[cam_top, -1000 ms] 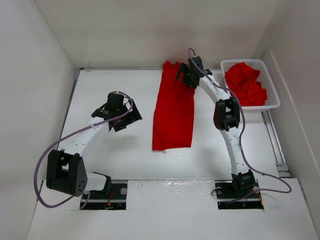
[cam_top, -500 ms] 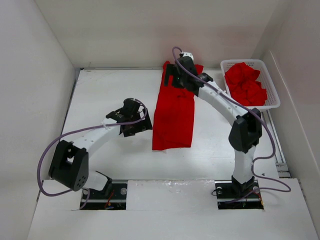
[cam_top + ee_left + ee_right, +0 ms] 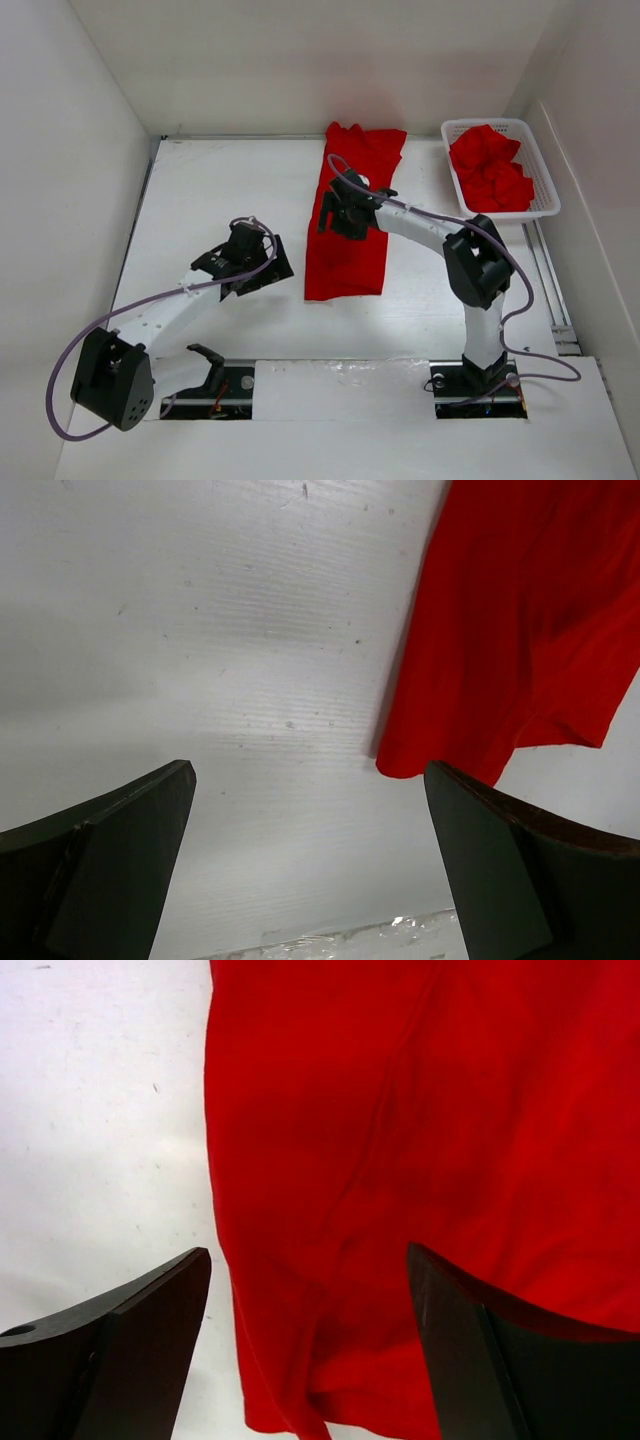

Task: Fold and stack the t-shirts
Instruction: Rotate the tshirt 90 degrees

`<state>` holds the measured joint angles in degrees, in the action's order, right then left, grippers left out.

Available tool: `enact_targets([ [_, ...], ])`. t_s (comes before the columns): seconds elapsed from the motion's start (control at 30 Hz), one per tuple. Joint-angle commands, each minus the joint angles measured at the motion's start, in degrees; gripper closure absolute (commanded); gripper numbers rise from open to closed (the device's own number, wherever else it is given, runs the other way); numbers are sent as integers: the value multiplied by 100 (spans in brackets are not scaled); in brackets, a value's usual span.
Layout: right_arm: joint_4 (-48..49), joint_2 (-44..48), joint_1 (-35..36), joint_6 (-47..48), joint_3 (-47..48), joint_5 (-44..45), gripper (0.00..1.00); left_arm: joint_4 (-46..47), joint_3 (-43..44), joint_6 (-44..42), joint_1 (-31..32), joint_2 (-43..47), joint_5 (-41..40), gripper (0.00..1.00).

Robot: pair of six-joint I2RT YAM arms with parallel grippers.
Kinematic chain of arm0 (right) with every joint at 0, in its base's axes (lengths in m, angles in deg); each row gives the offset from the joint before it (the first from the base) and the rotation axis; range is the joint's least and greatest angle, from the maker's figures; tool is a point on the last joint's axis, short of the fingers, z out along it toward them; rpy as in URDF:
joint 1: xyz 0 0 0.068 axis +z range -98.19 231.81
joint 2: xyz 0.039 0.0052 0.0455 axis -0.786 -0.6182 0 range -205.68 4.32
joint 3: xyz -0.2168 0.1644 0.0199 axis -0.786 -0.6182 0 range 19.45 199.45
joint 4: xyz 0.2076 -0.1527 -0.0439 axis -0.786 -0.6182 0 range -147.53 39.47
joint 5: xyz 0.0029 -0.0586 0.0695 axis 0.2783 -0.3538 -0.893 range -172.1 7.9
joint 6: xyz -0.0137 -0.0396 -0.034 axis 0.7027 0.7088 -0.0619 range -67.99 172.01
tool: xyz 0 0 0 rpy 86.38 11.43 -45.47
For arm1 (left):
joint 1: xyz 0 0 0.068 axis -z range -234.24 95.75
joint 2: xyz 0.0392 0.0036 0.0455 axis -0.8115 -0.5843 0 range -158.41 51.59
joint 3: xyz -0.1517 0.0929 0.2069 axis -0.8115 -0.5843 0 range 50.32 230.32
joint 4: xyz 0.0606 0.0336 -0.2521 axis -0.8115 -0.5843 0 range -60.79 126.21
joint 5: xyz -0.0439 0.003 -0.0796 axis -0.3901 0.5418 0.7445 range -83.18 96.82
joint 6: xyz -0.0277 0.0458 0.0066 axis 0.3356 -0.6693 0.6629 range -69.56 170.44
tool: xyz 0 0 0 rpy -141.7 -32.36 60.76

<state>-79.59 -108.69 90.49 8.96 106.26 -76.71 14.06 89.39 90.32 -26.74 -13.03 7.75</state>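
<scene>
Right gripper: the right gripper (image 3: 310, 1350) is released, jaws spread wide with nothing between them. Its two dark fingers (image 3: 120, 1340) fill the lower corners of the right wrist view, cut off by the bottom edge.
Right gripper, place: in the top view the right gripper (image 3: 335, 212) hangs over the left edge of the long t-shirt, centre of the frame. Whether it touches the cloth cannot be told.
Left gripper: the left gripper (image 3: 310, 860) is also released, jaws fully apart over bare desk. Its finger bases run off the bottom of the left wrist view.
Left gripper, place: left of centre in the top view (image 3: 262, 268), just beside the shirt's lower left corner, apart from it.
Long t-shirt: a red t-shirt (image 3: 345, 265) lies flat on the desk as a tall narrow strip, centre of the top view, its upper end wider.
Long t-shirt, hidden parts: the right arm covers part of its middle. The left wrist view (image 3: 500, 630) shows only its lower end at the upper right. The right wrist view (image 3: 450, 1110) shows one creased stretch, cut off at the top and right.
Other t-shirts: crumpled red t-shirts (image 3: 490, 170) fill the basket. Their number cannot be made out.
Basket: white mesh basket (image 3: 545, 175), upper right of the top view, well apart from the strip.
Desk: white desk (image 3: 220, 180), faintly scuffed.
</scene>
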Motion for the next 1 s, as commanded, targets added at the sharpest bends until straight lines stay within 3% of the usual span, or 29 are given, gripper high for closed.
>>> enact_targets([
  [0.0, 567, -133, -26, -239, 302, -82, 16, 106, -92, 82, -17, 256, 100, 0],
  [0.4, 726, -616, -405, -195, 469, -372, 27, 106, 12, 82, -17, 257, 48, 0],
  [0.77, 831, -872, -405, -72, 636, -512, 44, 106, 13, 82, -17, 248, -5, 0],
  [0.87, 832, -872, -405, -72, 688, -451, 55, 106, 13, 82, -17, 248, -5, 0],
  [0.9, 832, -872, -405, -72, 689, -451, 64, 106, 13, 82, -17, 248, -5, 0],
  [0.97, 832, -872, -405, -72, 689, -398, 72, 106, 13, 82, -17, 248, -5, 0],
])
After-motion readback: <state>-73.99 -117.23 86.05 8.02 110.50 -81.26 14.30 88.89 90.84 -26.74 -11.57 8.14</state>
